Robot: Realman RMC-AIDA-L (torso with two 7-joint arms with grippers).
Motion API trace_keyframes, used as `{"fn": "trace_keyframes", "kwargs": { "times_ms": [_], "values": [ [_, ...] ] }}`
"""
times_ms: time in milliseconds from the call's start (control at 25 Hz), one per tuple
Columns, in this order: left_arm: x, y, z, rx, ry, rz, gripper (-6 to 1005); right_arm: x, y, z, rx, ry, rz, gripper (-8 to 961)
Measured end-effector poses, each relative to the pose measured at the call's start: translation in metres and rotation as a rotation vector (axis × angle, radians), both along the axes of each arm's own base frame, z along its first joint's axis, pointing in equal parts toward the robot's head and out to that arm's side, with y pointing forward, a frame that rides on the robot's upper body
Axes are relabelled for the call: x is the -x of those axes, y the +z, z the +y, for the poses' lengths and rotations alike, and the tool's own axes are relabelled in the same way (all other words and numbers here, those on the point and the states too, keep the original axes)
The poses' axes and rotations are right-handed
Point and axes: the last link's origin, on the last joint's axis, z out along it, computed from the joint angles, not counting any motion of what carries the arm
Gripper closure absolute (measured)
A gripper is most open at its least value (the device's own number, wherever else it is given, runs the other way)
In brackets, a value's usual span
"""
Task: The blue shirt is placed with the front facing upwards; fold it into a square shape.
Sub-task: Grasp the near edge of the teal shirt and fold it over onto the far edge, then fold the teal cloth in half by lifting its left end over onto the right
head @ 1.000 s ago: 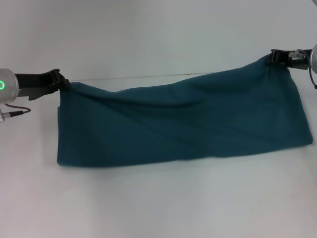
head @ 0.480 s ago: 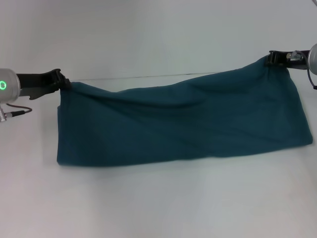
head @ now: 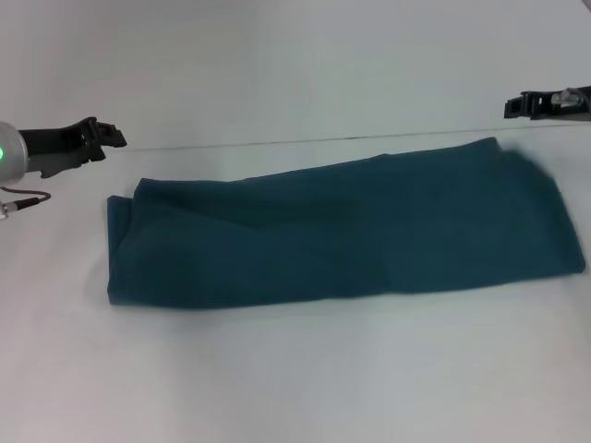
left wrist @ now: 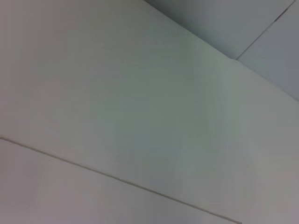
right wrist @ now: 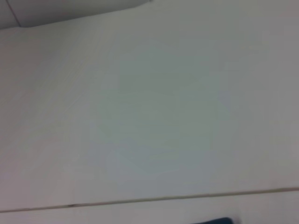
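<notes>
The blue shirt (head: 342, 235) lies on the white table (head: 295, 378) as a long teal band folded lengthwise, running from left to right. Its lettering and neck are hidden inside the fold. My left gripper (head: 103, 137) hovers open and empty just above and to the left of the band's far left corner. My right gripper (head: 513, 104) hovers open and empty above the band's far right corner. A sliver of the shirt (right wrist: 212, 220) shows at the edge of the right wrist view. The left wrist view shows only white surface.
A seam in the table runs as a thin line behind the shirt, with more white table top beyond. A cable (head: 23, 201) hangs from my left arm at the far left.
Both grippers have let go of the shirt's far corners and drawn slightly outward. The lifted far edge has dropped, and the band now lies flat on the table.
</notes>
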Motion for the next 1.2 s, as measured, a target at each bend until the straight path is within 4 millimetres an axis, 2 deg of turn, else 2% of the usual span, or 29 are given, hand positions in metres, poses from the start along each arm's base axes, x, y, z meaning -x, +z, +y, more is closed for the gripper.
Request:
{"fn": "trace_keyframes", "kwargs": {
  "times_ms": [120, 200, 520, 720, 880, 960, 1000, 1040, 1200],
  "values": [
    [0.001, -0.001, -0.001, 0.004, 0.002, -0.001, 711, 0.0, 0.009, 0.002, -0.007, -0.002, -0.014, 641],
    [0.001, -0.001, -0.001, 0.004, 0.003, -0.002, 633, -0.001, 0.013, 0.003, -0.009, -0.01, -0.013, 403],
    [0.001, -0.002, -0.002, 0.007, 0.004, -0.01, 270, -0.004, 0.02, -0.002, 0.031, -0.036, 0.013, 239],
    [0.003, -0.002, -0.009, 0.037, 0.0, -0.031, 138, 0.008, 0.022, -0.011, 0.108, -0.011, 0.112, 136],
    [0.008, 0.009, -0.025, 0.065, -0.022, -0.116, 58, 0.019, 0.017, -0.036, 0.224, 0.088, 0.242, 54],
    [0.011, 0.013, -0.04, 0.075, -0.04, -0.192, 55, 0.022, 0.011, -0.054, 0.282, 0.153, 0.318, 60],
    [0.019, 0.016, -0.054, 0.079, -0.042, -0.254, 53, 0.022, 0.007, -0.064, 0.312, 0.189, 0.357, 63],
    [0.019, 0.016, -0.054, 0.079, -0.042, -0.254, 52, 0.022, 0.002, -0.074, 0.344, 0.224, 0.399, 66],
    [0.037, 0.012, -0.082, 0.094, -0.015, -0.352, 51, 0.012, -0.013, -0.115, 0.461, 0.33, 0.482, 69]
  ]
}}
